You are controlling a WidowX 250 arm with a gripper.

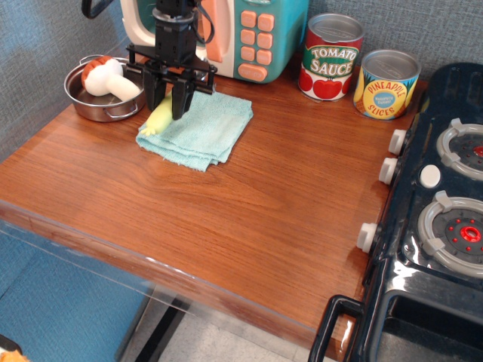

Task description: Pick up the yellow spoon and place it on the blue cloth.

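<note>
Jaws clenched on the yellow spoon (159, 117), one black finger on each side of the pale yellow-green handle. Gripper (168, 102) points down, over the far-left edge of the blue cloth (198, 129). Spoon tilted, thin handle tip low and pointing toward the near left, ending about at the cloth's left edge; cannot tell if the tip touches the cloth. Spoon's upper end hidden behind the gripper. Black arm rises from the gripper in front of the toy microwave (226, 34), with a cable looping at its top.

Cloth lies folded on the brown wooden counter (226, 219), layered edges on its near side, aqua terry. Just left of the gripper, a small steel pot (106, 96) holds a white and orange mushroom toy (109, 78); pot near the cloth's left corner, not touching it. Microwave stands at the back of the counter, teal with peach buttons, right behind the cloth. To its right, a tomato sauce can (330, 56), then a pineapple slices can (386, 84), standing side by side, upright, well apart from the cloth. Toy stove (434, 226) in dark blue takes up the right edge, white knobs on its left side, two burners on top. Grey-blue textured wall (423, 26) behind.
</note>
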